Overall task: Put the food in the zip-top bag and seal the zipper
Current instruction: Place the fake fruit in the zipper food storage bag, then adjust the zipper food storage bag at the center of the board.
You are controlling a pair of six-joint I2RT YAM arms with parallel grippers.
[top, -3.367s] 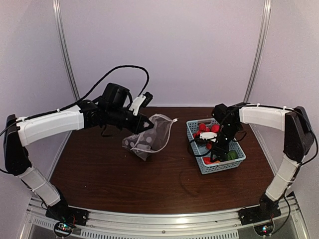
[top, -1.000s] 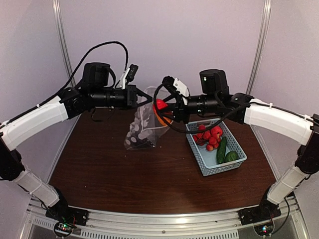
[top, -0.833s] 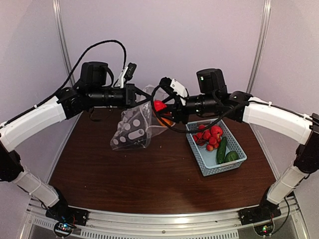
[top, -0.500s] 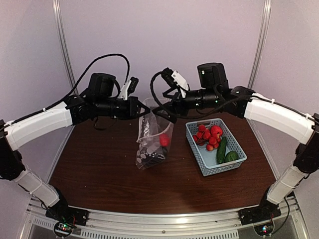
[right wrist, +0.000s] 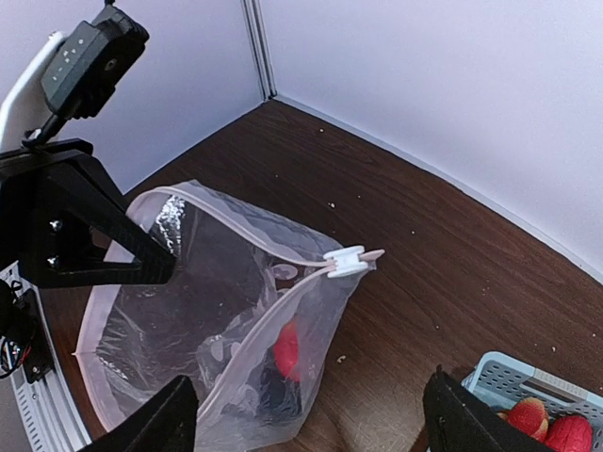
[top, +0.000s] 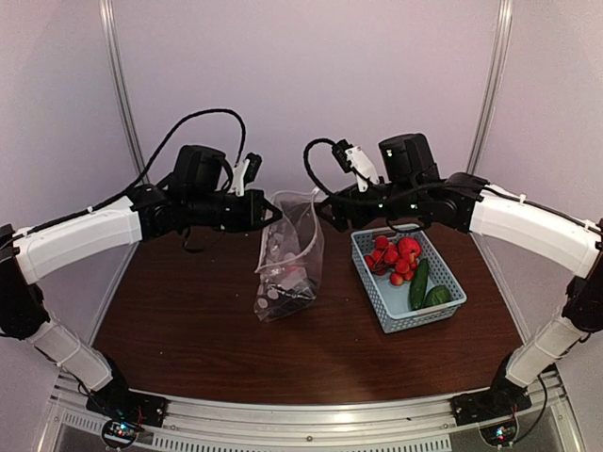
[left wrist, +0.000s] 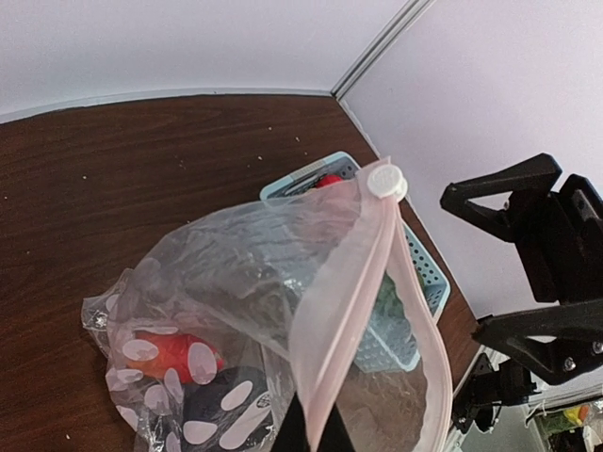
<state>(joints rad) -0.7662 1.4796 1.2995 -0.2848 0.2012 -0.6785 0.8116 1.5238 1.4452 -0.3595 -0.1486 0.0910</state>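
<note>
Holding side, left tool (top: pixel 271 215): closed on the zipper (left wrist: pixel 341 292) strip at the mouth of the zip-top bag (top: pixel 287 259); in the left wrist view the strip is seen pinched between the fingertips.
Free side, right tool (top: pixel 330 209): fingers spread wide, nothing held; positioned just beside the bag's mouth, opposite the left tool.
Zip-top bag: hung upright from the left tool, mouth gaping; its lower end appears to rest on the surface (top: pixel 188 320).
Zipper: unsealed; the white slider (right wrist: pixel 344 260) is found at the end of the strip away from the left tool.
Food in bag: one red piece (right wrist: pixel 286 348) and a dark piece (right wrist: pixel 273 391) are noted at the bottom.
Food outside bag: red pieces (top: pixel 396 254) and one cucumber and a rounder dark-green piece are seen lying in the blue basket (top: pixel 391 318), set on the surface to the right of the bag.
</note>
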